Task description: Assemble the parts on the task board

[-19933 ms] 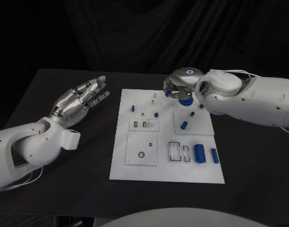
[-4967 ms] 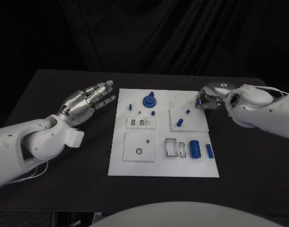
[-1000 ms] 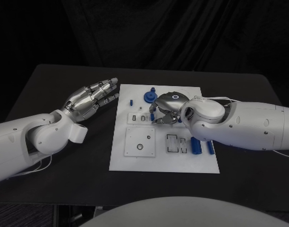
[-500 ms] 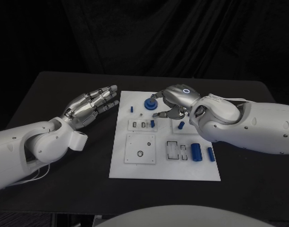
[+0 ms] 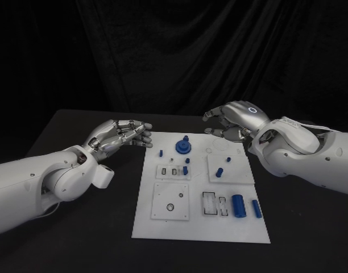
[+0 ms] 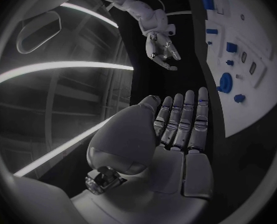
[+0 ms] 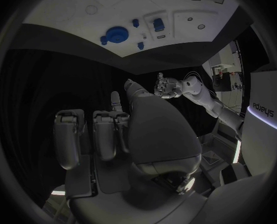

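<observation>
Black table (image 5: 84, 227) carries the board (image 5: 198, 227) with blue parts (image 5: 240, 206) lying on it, while the left hand (image 5: 123, 135) moves empty with fingers apart beside it and the right hand (image 5: 233, 120), curled and apparently empty, hovers beyond its far edge, probably between picks.

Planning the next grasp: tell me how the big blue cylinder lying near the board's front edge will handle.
The big blue cylinder lies on its side on the white task board, so a sideways nudge would probably roll it. It looks rigid, likely plastic and light. Its smooth surface may slip.
</observation>
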Controlling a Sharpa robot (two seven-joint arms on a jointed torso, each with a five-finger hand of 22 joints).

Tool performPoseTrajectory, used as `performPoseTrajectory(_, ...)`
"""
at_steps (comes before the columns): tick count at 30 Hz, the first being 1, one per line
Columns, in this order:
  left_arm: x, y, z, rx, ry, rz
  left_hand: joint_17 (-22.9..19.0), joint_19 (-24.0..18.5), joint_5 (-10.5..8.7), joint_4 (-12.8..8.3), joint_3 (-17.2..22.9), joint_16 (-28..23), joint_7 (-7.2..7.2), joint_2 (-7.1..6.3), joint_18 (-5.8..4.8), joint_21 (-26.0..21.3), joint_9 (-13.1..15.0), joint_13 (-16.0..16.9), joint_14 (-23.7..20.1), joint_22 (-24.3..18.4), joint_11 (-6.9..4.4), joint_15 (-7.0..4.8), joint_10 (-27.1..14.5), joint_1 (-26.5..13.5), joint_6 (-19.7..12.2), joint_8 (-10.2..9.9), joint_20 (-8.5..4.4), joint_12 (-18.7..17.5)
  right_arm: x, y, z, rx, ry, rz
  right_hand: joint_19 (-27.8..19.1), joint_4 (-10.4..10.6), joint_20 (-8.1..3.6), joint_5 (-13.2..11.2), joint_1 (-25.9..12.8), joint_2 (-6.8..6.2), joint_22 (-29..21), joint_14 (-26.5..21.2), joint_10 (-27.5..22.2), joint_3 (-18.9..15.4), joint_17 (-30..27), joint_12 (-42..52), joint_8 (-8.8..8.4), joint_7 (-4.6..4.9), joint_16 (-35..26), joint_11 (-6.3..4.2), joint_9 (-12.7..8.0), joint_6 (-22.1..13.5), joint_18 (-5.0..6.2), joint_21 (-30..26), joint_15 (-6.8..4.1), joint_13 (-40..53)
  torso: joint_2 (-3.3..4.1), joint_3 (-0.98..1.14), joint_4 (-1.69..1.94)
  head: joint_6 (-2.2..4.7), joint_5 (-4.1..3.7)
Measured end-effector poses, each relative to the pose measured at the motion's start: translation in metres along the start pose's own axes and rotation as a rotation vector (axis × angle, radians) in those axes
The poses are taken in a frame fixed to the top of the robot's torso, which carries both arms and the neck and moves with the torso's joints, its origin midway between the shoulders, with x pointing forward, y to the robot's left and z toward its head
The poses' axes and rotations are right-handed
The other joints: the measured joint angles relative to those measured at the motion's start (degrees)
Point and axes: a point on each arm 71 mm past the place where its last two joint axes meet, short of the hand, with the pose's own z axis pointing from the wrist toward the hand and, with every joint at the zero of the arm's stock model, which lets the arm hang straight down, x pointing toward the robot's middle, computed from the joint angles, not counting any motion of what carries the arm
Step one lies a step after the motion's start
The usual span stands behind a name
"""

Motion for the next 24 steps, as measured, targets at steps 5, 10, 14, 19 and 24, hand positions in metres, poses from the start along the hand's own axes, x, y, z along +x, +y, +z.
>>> performPoseTrajectory(5,0.01,-0.001,0.017,-0.051,0.046,0.21,5.28,6.38,-8.78,1.48,4.72,12.21,0.61,-2.17,0.01,7.68,0.63,6.43,5.31,4.46,-3.55,-3.27,5.12,-0.57,3.03,2.71,-2.98,7.23,-0.002,-0.02,-0.004,0.059,0.004,0.012,0.0,-0.3,0.0,1.34,0.31,0.31,0.0,0.0,0.0,0.31,0.0,0.0,0.0,-0.08,0.0,0.0,-0.16,0.71,0.0,0.0,0.0,0.0,-0.94,0.23,-0.27,0.3,0.66)
performPoseTrajectory(10,0.023,0.003,0.03,-0.107,0.088,0.38,10.46,10.58,-14.94,5.71,4.85,21.43,-0.78,-3.08,0.0,13.17,2.24,14.96,8.79,8.0,-5.63,-5.43,8.11,-2.68,5.0,5.19,-4.7,14.79,0.0,-0.031,-0.007,0.096,0.015,0.023,0.0,-0.47,0.0,2.89,0.76,0.76,-0.01,0.0,0.0,0.79,0.0,0.0,0.0,0.23,0.0,0.0,-0.37,1.02,0.0,0.0,0.0,0.0,-2.33,0.77,-0.54,0.01,1.49)
performPoseTrajectory(14,0.036,0.004,0.044,-0.133,0.125,0.509,19.4,13.73,-19.98,6.88,2.29,30.29,-1.88,-2.21,0.0,18.74,4.66,29.87,14.78,11.81,-7.02,-6.84,16.83,-6.59,6.09,7.56,-6.21,25.01,0.005,-0.037,-0.01,0.12,0.035,0.029,0.0,-0.31,0.0,3.49,0.78,0.78,-0.01,0.0,0.0,0.95,0.0,0.0,0.0,0.23,0.0,0.0,-0.49,1.02,0.0,0.0,0.0,-0.01,-3.14,1.16,-0.91,-0.06,2.13)
performPoseTrajectory(19,0.052,0.007,0.058,-0.17,0.169,0.645,59.82,21.33,-21.56,7.06,-2.55,48.89,-3.62,-2.08,-1.82,42.08,13.2,61.6,41.39,37.28,-8.4,-8.78,44.65,-11.64,5.76,13.16,-8.34,46.02,0.013,-0.041,-0.01,0.136,0.063,0.034,0.0,-0.94,0.0,5.55,1.22,1.22,-0.01,0.0,0.0,1.58,0.0,0.0,0.0,0.43,0.0,0.0,-0.85,1.22,0.0,0.0,0.0,0.0,-4.0,1.58,-1.38,-0.6,3.17)
performPoseTrajectory(24,0.066,0.008,0.068,-0.224,0.195,0.753,62.48,33.69,-20.2,7.07,-4.79,50.77,-5.35,-2.1,-5.16,57.52,26.15,62.6,45.56,60.88,-10.34,-10.16,48.03,-13.11,4.82,21.04,-9.5,49.56,0.016,-0.04,-0.007,0.138,0.077,0.037,0.0,-0.79,0.0,5.95,1.22,1.21,0.02,0.0,0.0,1.73,0.0,0.0,0.0,0.42,0.0,0.0,-0.93,1.22,0.0,0.0,0.0,0.0,-4.75,2.02,-1.91,-1.53,4.04)
